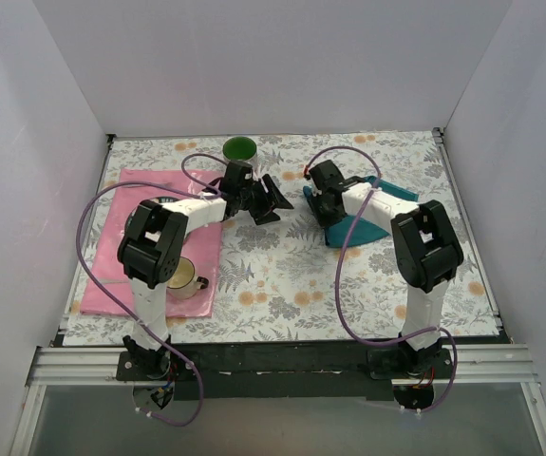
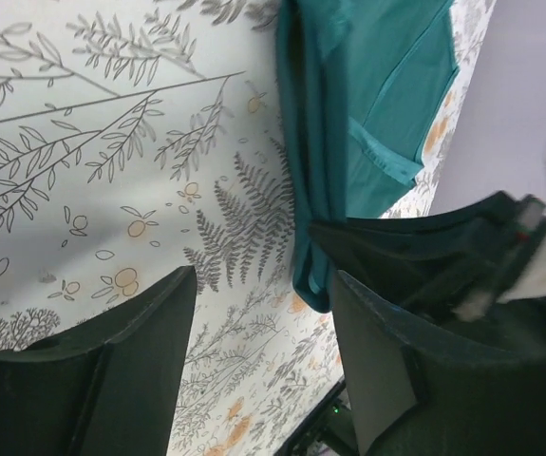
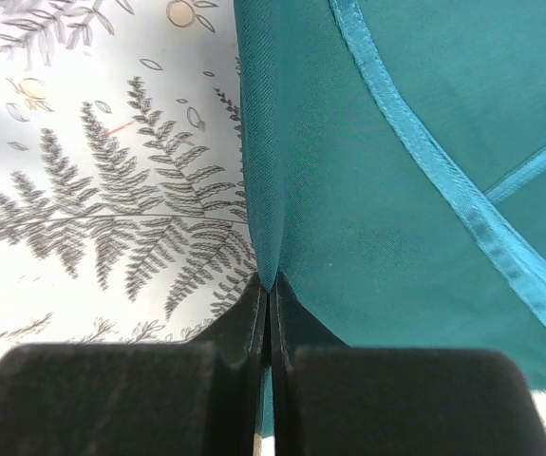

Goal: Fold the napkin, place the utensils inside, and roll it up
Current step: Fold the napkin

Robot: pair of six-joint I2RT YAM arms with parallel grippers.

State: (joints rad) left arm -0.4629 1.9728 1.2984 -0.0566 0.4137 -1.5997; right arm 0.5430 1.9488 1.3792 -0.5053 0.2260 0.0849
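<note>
The teal napkin (image 1: pixel 352 231) lay bunched in overlapping layers on the right-centre of the floral worktop (image 1: pixel 282 275), partly hidden under the right arm. The right claw (image 1: pixel 312 201) was pinched tight on the napkin's left edge. In the right wrist view its two fingers (image 3: pixel 206 380) met with only a thin fold of cloth between them, and lighter hem bands crossed the fabric above.

The left claw (image 1: pixel 274 201) hung just beside it, near the middle of the worktop. Its jaws were spread wide and held nothing, with the napkin's edge beyond them in the left wrist view.

A pink placemat (image 1: pixel 116 252) lay at the left with a mug (image 1: pixel 187 276) on it. A green cup (image 1: pixel 241 148) stood near the back edge.
</note>
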